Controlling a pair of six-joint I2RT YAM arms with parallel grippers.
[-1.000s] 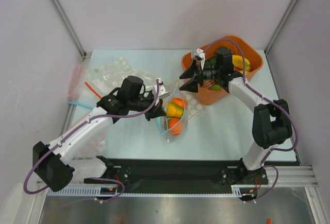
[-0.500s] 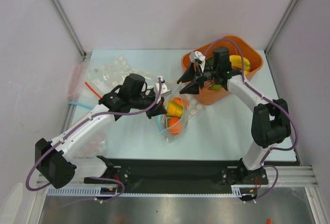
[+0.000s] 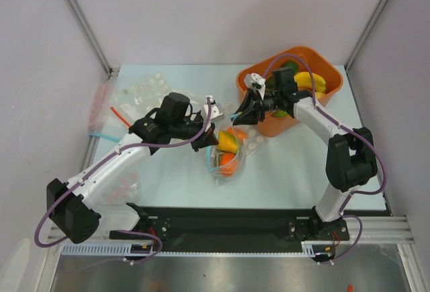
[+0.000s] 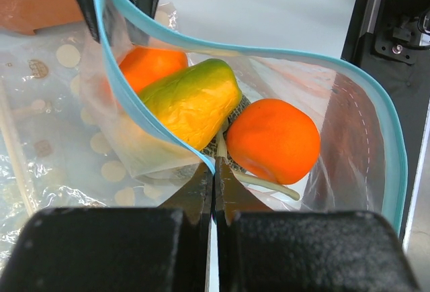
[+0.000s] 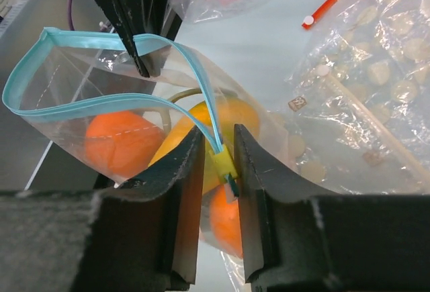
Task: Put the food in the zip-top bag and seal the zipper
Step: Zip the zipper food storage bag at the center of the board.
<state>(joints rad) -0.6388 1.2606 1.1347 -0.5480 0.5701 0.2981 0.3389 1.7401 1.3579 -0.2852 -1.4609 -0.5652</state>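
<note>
From the overhead camera, closest to me, the left arm reached up and inward from its base across the table (image 3: 295, 171). Its end, the left gripper (image 4: 213, 174), was clamped fully together on the near lip of the zip-top bag (image 3: 227, 164). The wrist view showed its two fingers meeting with the light-blue zipper (image 4: 393, 151) pinched between them.

The bag sat on the table roughly midway between the two arms, a little toward the left, its mouth pulled open into a loop. Through that opening I saw a yellow-and-green mango (image 4: 191, 101) lying across the middle. An orange (image 4: 272, 141) touched its right end and a second orange (image 4: 151, 67) sat behind it against the far wall of the bag.

Just past the bag, the right gripper (image 5: 218, 137) came in from the other side. Its jaws were narrow and straddled the zipper at the far end of the mouth, with a small yellowish tab sitting between the fingers there. I could not tell whether the pads were actually pressing on the strip or only flanking it. In that same wrist view the left fingers appeared beyond, holding the opposite lip up.

Farther back on the right, touching nothing of the bag, stood the orange bin (image 3: 322, 60) with bananas (image 3: 310, 80) lying in it. The right forearm crossed over its near rim.

At the far left lay the dotted bags (image 3: 144, 94), flat on the table, with a red strip (image 3: 121, 116) just in front of them.
</note>
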